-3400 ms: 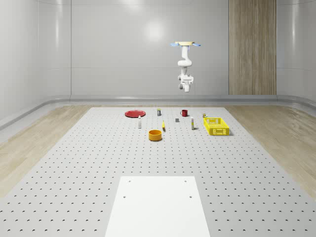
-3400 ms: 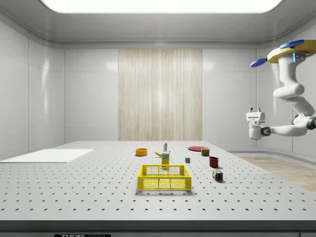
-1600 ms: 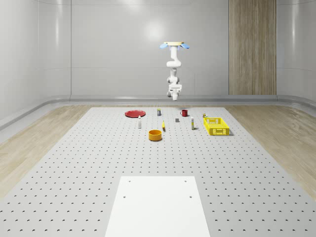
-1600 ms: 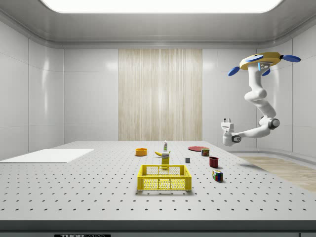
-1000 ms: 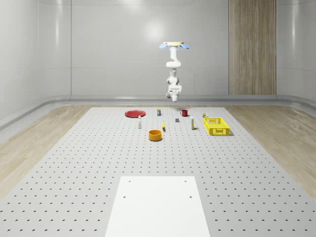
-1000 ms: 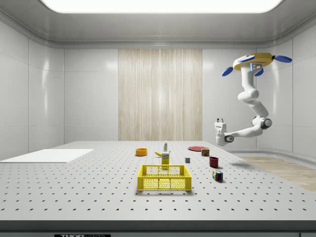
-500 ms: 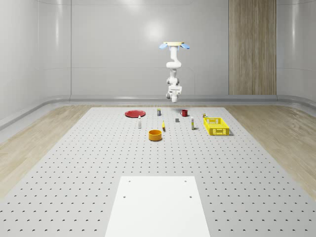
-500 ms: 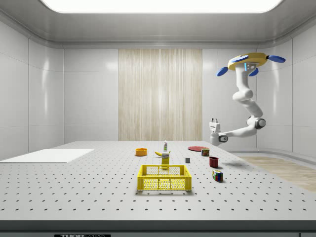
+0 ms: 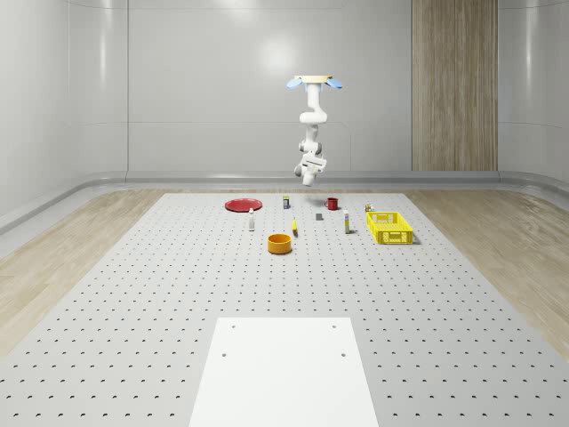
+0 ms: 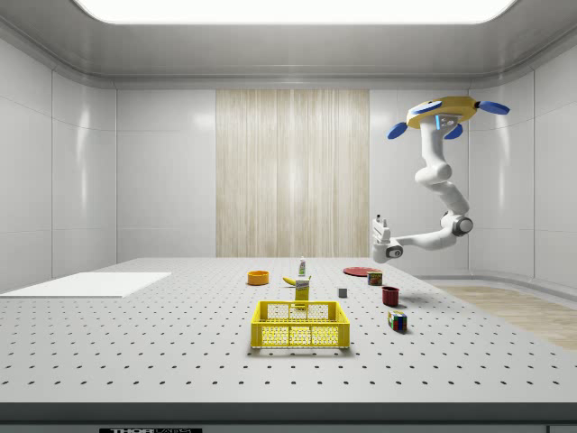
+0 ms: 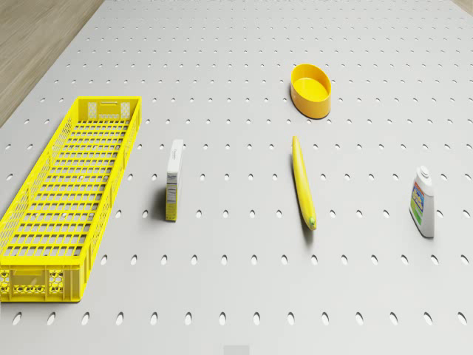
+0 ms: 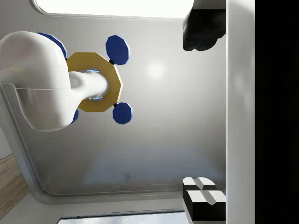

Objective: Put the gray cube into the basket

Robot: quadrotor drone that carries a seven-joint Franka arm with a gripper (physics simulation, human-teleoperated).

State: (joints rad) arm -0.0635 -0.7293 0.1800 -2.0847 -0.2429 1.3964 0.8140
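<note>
- The small gray cube (image 9: 319, 215) is sitting on the perforated gray table (image 9: 178, 294), nothing touching it. In the whole-scene view it's near the dark red mug (image 9: 331, 204), a little in front of it and to its left.
- The yellow plastic mesh basket (image 9: 388, 227) is well apart from the cube, off to the whole-scene view's right. A slim white-and-yellow carton (image 9: 346, 225) stands between the two.
- On the cube's other side there's a yellow banana (image 11: 303, 183) lying flat, and nearer the camera a round orange bowl (image 9: 280, 243).
- Further out: a white squeeze bottle (image 11: 422, 201), a flat red plate (image 9: 242, 205), a small can (image 9: 285, 202), a multicoloured puzzle cube (image 10: 397, 319) and a white sheet (image 9: 284, 369) at the near end of the table.
- The two-finger gripper (image 10: 380, 219) is way up in the air, clear of everything, above the mug-and-can end of the table in the side view. It points upward, and the wrist view looks straight at the drone's underside.
- In the wrist view the fingers (image 12: 201, 28) are spread wide with nothing between them.
- The yellow quadrotor drone (image 10: 442, 113) hovers high over the far end of the table, with the white arm (image 10: 437, 185) bent down below it.
</note>
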